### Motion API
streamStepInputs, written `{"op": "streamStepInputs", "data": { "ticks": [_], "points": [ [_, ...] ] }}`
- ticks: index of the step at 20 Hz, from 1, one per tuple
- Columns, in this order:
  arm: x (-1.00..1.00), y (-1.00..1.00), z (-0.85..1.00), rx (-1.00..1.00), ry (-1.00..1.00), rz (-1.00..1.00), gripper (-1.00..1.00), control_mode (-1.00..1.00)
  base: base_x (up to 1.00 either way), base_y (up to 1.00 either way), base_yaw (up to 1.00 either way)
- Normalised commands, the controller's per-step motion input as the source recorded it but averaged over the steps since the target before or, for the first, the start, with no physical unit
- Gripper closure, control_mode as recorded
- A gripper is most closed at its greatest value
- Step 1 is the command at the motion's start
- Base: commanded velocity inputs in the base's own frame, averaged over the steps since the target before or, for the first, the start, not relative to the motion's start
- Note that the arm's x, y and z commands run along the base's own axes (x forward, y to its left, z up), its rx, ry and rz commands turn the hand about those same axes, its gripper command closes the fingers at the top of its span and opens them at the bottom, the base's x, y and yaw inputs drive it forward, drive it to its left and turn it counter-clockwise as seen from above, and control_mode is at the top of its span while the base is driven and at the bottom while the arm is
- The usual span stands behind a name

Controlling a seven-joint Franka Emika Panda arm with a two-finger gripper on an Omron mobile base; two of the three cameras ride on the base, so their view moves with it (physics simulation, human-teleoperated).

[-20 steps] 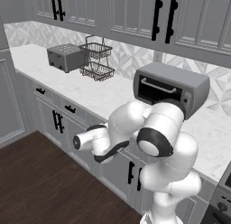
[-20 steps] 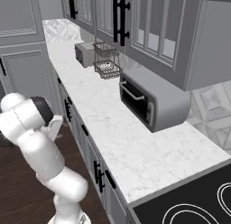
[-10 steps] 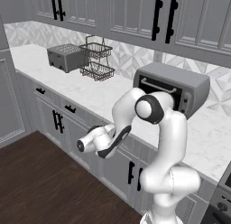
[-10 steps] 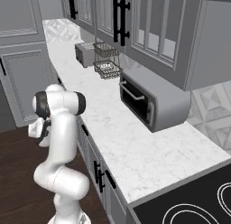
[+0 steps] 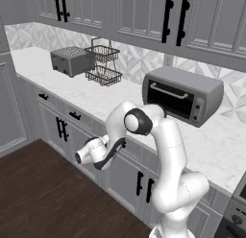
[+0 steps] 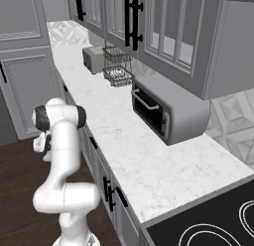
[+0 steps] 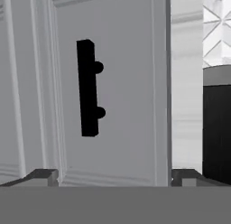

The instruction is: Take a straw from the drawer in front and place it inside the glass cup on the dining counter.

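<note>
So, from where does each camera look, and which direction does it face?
Left base view: behind the arm's left, facing the marble worktop; arm rises lower right, gripper low before the drawer.
Right base view: behind its right, along the same worktop; arm lower left.
Hand view: on the hand, facing a panelled drawer front and its black bar handle; open fingertips below.
Both base views share the toaster oven.

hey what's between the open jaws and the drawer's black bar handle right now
Nothing: in the hand view, the gripper faces the grey panelled drawer front, and the stretch up to its black bar handle is bare.
</note>
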Motion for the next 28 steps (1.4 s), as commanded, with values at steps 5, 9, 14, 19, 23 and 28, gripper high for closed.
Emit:
{"op": "streamStepInputs", "data": {
  "ticks": [5,9,14,19,23,28],
  "points": [
    [0.37,-0.27,-0.25,0.00,0.00,0.00,-1.00,-1.00,0.00,0.00,0.00],
    [0.16,-0.45,-0.29,0.06,0.00,0.02,-1.00,-1.00,0.00,0.00,0.00],
    [0.29,-0.19,-0.17,0.16,0.00,0.07,-1.00,-1.00,0.00,0.00,0.00],
    [0.33,0.00,-0.10,0.11,0.00,0.05,-1.00,-1.00,0.00,0.00,0.00],
    [0.21,-0.04,-0.17,0.03,-0.03,0.02,-1.00,-1.00,0.00,0.00,0.00],
    [0.13,-0.11,-0.20,0.00,-0.04,0.00,1.00,-1.00,0.00,0.00,0.00]
  ]
}}
